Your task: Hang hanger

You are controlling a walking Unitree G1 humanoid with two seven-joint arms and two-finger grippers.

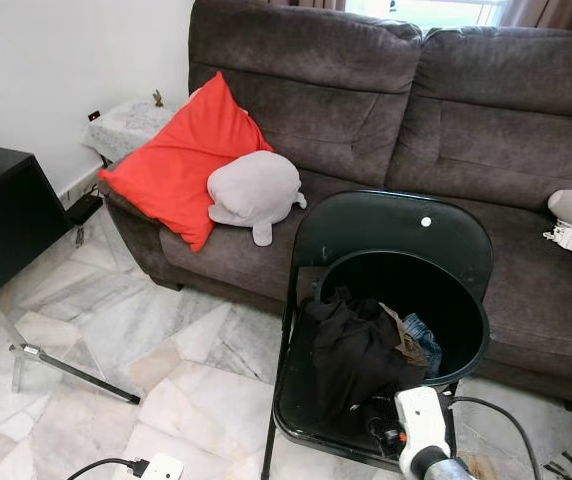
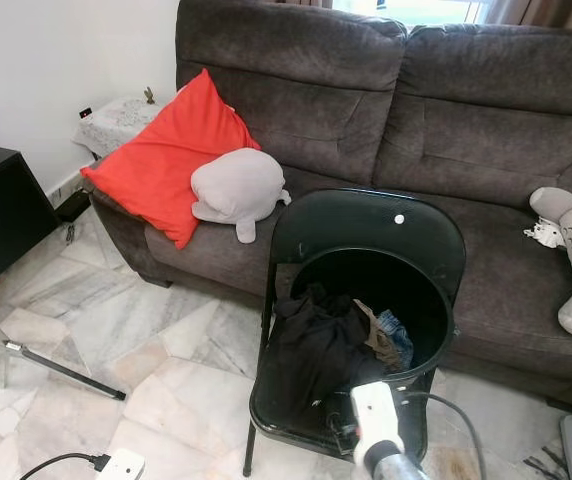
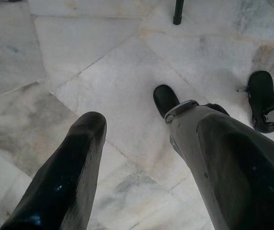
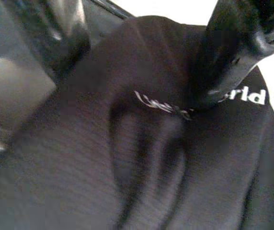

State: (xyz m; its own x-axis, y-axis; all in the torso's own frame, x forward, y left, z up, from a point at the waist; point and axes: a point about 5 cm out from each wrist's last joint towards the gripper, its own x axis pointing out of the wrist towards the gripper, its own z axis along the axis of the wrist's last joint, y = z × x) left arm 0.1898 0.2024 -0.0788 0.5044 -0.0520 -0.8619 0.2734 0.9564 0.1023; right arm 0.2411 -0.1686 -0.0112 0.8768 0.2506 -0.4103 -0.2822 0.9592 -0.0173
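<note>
The right gripper [image 4: 142, 72] is lowered onto a black garment [image 4: 142, 172], its fingers spread with the cloth directly between and beneath them and nothing clamped yet; the left gripper [image 3: 146, 163] hangs idle, fingers apart, over the marble floor [image 3: 103, 72]. Beyond the jaws, the garment drapes from a black basket [image 1: 466, 330] on a folding chair [image 1: 386, 225] before the sofa [image 1: 366, 110]. No hanger can be made out, so judged progress is nil: locating, gripping and hanging all remain.

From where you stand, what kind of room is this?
Most likely a home living room: a dark brown sofa with a red cushion and a grey plush toy on it, and a marble tile floor.
</note>
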